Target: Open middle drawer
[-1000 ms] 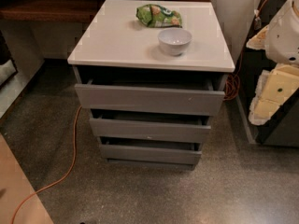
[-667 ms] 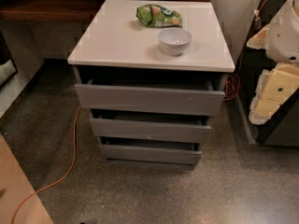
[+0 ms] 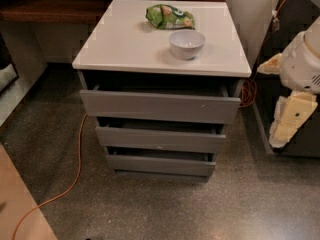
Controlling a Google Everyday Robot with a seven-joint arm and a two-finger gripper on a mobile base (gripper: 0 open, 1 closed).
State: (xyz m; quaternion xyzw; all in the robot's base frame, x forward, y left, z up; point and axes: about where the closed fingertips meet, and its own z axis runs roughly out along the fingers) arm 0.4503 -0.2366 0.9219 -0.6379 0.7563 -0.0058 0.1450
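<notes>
An orange cord point(image 3: 75, 169) curls on the speckled floor. Next stands the cabinet point(image 3: 125, 49) with its smooth white top. The middle drawer point(image 3: 160, 140) is flat, grey and long from side to side, and it sticks out a little. The gripper point(image 3: 292, 118), pale and blocky, hangs off to the right, so the drawer lies to its left. The gripper is apart.

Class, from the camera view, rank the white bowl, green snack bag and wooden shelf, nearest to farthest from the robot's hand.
The hand hangs at far right, beside the cabinet.
1. White bowl, on the cabinet top's right.
2. Green snack bag, behind the bowl.
3. Wooden shelf, far back left.
</notes>
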